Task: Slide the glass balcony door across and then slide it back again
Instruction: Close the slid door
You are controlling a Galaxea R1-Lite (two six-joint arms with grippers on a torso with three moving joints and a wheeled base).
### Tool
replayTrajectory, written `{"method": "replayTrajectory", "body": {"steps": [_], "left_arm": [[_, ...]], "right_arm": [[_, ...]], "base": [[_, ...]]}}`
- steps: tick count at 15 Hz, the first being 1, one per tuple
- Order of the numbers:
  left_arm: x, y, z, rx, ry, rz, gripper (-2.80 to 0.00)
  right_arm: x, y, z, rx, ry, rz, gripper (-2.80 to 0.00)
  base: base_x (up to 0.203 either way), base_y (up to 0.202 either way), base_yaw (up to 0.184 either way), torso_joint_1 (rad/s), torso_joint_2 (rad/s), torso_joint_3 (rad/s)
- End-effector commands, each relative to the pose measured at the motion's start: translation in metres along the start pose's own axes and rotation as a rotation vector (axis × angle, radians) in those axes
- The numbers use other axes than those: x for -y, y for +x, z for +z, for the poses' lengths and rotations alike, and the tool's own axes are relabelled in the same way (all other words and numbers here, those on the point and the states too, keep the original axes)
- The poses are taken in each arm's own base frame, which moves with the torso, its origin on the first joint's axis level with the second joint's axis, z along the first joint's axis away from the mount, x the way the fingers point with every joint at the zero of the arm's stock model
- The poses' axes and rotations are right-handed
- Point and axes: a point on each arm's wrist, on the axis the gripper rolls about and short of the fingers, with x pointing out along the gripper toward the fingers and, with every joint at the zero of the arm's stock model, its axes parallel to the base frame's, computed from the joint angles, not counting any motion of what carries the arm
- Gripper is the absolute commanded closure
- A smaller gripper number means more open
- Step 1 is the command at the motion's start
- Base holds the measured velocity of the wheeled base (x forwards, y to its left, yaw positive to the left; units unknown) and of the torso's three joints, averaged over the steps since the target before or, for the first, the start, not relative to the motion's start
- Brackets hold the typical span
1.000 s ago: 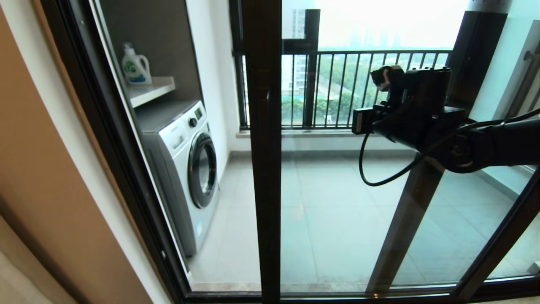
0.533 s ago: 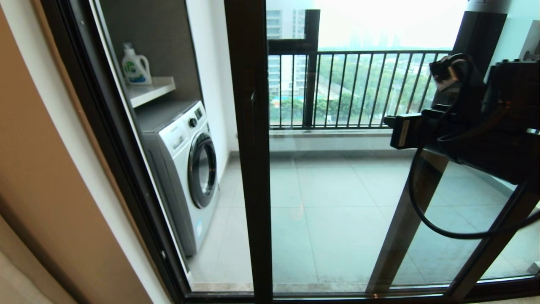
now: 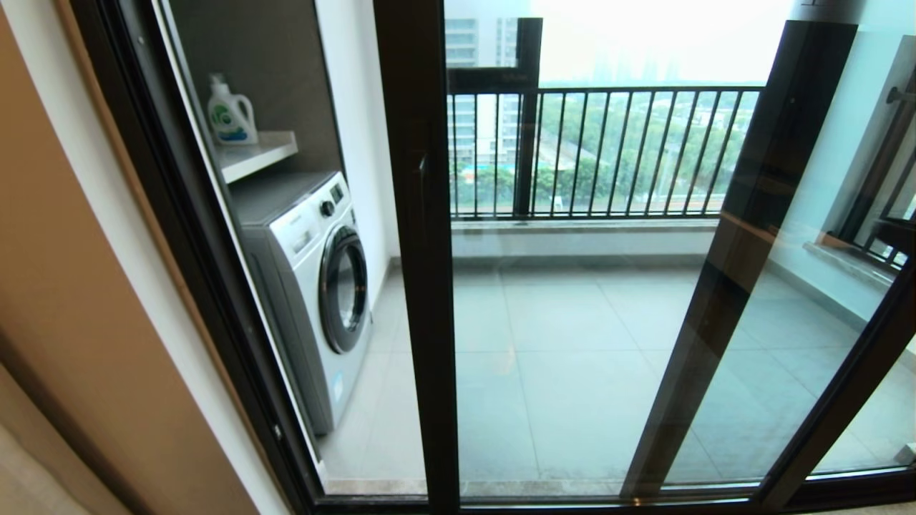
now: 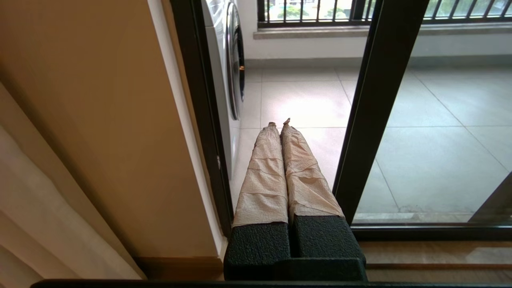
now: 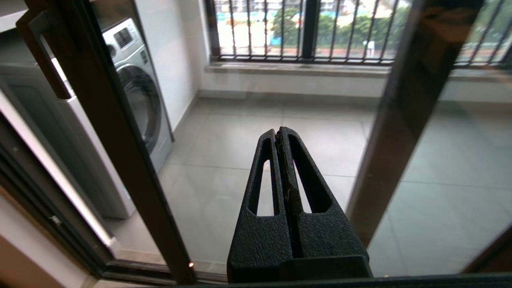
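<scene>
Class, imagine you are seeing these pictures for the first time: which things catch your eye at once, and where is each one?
The dark upright stile of the glass balcony door cuts the head view just left of centre. Behind the glass, a white washing machine stands at the left, with a detergent bottle on a shelf above it. In the wrist views, the left gripper and right gripper are shut and hold nothing.

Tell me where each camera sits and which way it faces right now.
Head: high, looking down through the glass balcony door at the washing machine; no arm shows.
Left wrist: low, by the door's stile; shut left gripper shows.
Right wrist: facing the glass; shut right gripper shows.
All share the door and the washer.
</scene>
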Motion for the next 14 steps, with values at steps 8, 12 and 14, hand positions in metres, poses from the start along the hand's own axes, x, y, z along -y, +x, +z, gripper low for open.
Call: {"method": "replayTrajectory", "body": {"steps": [8, 12, 14], "left_arm": [[0.000, 0.000, 0.000, -0.001, 0.001, 0.000, 0.00], [0.000, 0.000, 0.000, -0.002, -0.001, 0.000, 0.00], [0.000, 0.000, 0.000, -0.001, -0.001, 0.000, 0.00]], "right_arm": [[0.011, -0.179, -0.035, 0.220, -0.269, -0.436, 0.00], [0.007, -0.187, -0.104, 0.194, -0.298, -0.234, 0.00], [0.010, -0.160, -0.150, 0.055, -0.273, -0.177, 0.00]], "base": [[0.000, 0.000, 0.000, 0.000, 0.00, 0.000], [0.000, 0.000, 0.000, 0.000, 0.00, 0.000], [0.000, 0.000, 0.000, 0.000, 0.00, 0.000]]}}
